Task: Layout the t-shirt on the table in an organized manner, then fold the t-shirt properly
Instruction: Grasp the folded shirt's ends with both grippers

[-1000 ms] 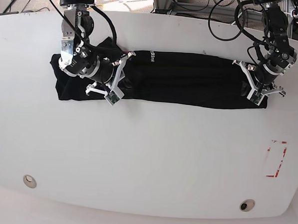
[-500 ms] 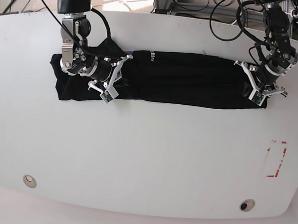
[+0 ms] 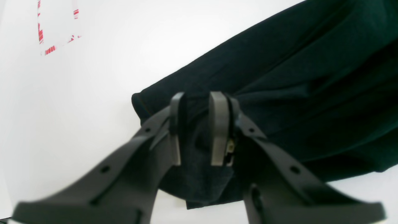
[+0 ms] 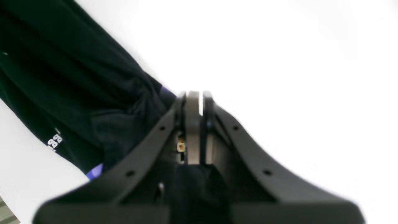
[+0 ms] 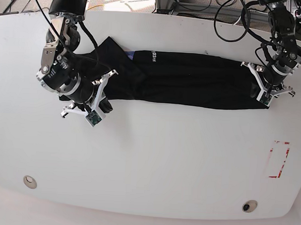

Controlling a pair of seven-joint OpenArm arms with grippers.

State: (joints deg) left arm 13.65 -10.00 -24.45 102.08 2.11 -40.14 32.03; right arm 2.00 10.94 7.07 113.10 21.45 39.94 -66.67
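The right claw point(image 5: 101, 105), shut with no cloth visibly pinched, has swung off the t-shirt point(image 5: 192, 87) toward its left end. The left claw point(image 3: 195, 130) stays above the right end. The garment lies as a long band across the far worktop point(image 5: 153, 163); end-to-end folding remains.

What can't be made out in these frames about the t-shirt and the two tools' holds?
- Base view: the right tool and arm cover the t-shirt end; its fold there is hidden.
- Right wrist view: blurred; the tool is shut, but whether cloth is pinched cannot be told.
- Base view: white lettering too small to read.
- Left wrist view: the left tool is above the cloth, gripping nothing; the shirt runs off the frame's right edge.
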